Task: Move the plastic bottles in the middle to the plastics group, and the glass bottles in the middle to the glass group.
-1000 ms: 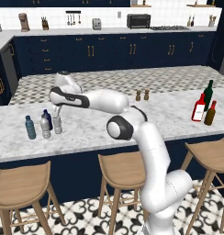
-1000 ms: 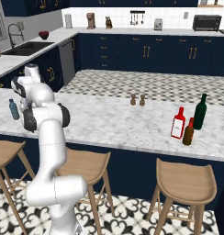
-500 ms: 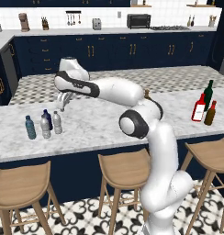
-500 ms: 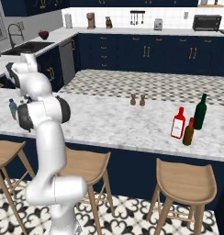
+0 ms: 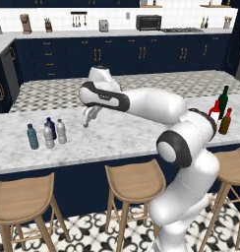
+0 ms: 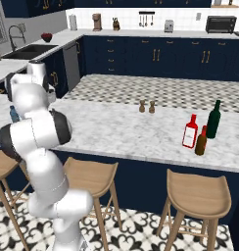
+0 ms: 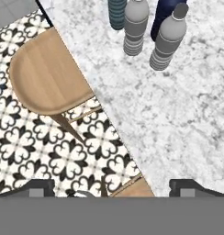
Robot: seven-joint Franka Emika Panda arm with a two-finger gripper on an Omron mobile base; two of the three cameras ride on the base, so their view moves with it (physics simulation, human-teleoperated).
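Observation:
Two clear plastic bottles (image 5: 48, 136) (image 5: 60, 132) stand upright at the counter's left, close beside the teal bottle (image 5: 32, 137) and the navy bottle (image 5: 50, 127) of the plastics group. My gripper (image 5: 87, 119) hangs open and empty to their right, apart from them. The hand view looks down on the clear bottles (image 7: 136, 27) (image 7: 168, 39), with the gripper (image 7: 111, 188) wide open over the counter edge. The amber glass bottle (image 5: 225, 121) (image 6: 201, 141) stands at the right, beside the red bottle (image 6: 190, 131) and green bottle (image 6: 213, 119) of the glass group.
Two small shakers (image 6: 146, 106) stand mid-counter toward the far side. Wooden stools (image 5: 134, 182) (image 7: 47, 73) line the counter's near edge. The marble counter (image 5: 127, 135) stretches otherwise bare between the two bottle clusters.
My gripper has drawn back from the rightmost clear bottle, rising and then swinging right. It has stayed open, and the bottles have not moved.

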